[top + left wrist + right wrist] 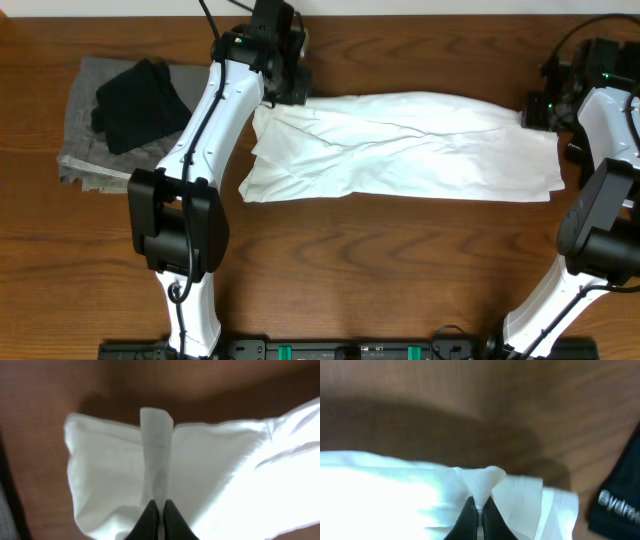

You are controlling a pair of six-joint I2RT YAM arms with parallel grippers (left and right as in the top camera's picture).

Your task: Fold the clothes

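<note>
Far left: a grey cloth (78, 150) is laid on the table (380, 270), and a black garment (140, 105) is heaped on top of it.
Left arm: the left gripper (160, 510) is clenched on a raised strip of fabric, which is pulled up at the shirt's far left edge.
Clothes: the white T-shirt (420, 150) is stretched in a long, wrinkled band across the middle of the table, with layers doubled over at its left end.
Right arm: the right gripper (480, 507) is pinched shut on a small peak of fabric at the shirt's far right corner.
</note>
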